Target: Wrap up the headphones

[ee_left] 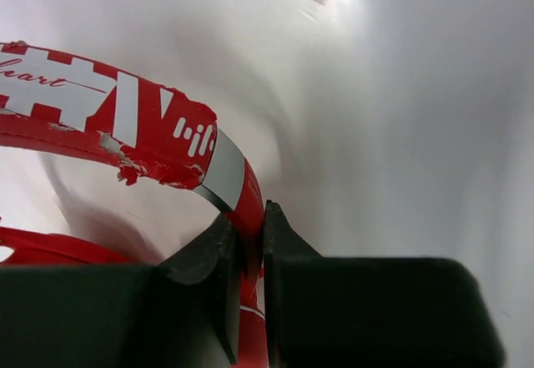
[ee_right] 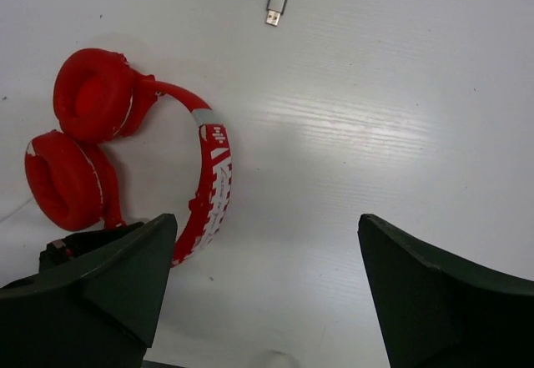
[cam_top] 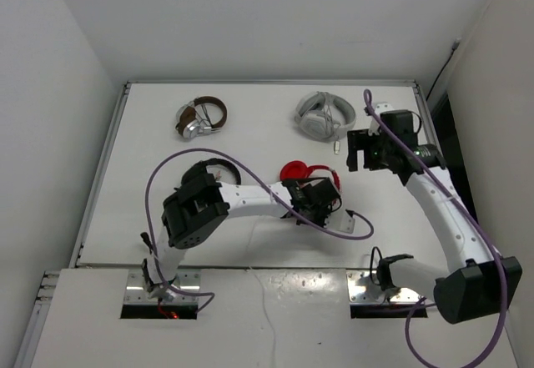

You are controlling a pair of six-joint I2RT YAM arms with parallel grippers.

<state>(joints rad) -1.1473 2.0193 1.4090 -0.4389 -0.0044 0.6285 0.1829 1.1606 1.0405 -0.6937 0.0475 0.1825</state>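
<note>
Pinching headphones (ee_left: 125, 118) inside left hand (ee_left: 249, 228)

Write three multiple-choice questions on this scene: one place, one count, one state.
1. Where does the left end effector grip the red headphones? A earcup; B headband; C cable.
2. How many headphone pairs lie on the table? A two; B four; C three.
3. The right end effector is: A open, empty; B shut on the cable; C shut on an earcup.
Answers: B, the left wrist view shows it clamped on the headband; B, the red pair, a brown-silver pair, a white-grey pair, a black pair; A, wide jaws hold nothing.
</note>
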